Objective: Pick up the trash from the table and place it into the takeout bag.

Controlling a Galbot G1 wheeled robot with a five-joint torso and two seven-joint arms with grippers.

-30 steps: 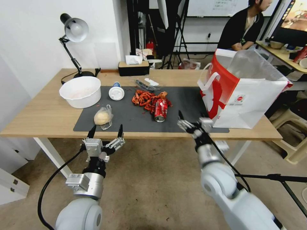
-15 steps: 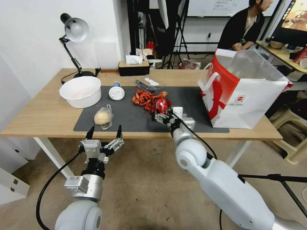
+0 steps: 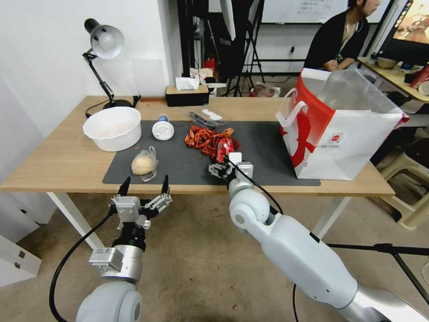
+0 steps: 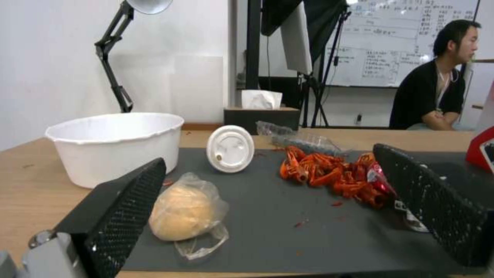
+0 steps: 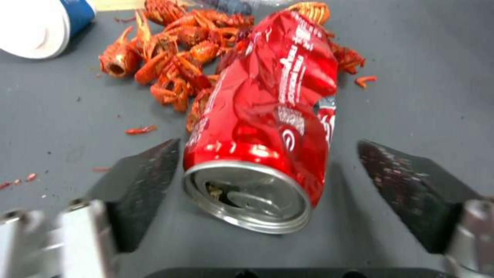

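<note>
Reaching: right gripper (image 5: 268, 185), jaws spread, straddles crushed red soda can (image 5: 268, 127) on mat; closing next. Left gripper (image 3: 144, 191) parked, spread.

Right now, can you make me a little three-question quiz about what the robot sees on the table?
1. True or false: the red soda can stands upright on the dark mat.
2. What sits between the right gripper fingers? A) the bun in a clear bag B) the red soda can C) the white-lidded blue cup
3. Fill in: the left gripper hovers off the table edge with its fingers ____.

Key:
1. False; it lies dented on its side.
2. B; the fingers flank it without touching.
3. Open.
</note>
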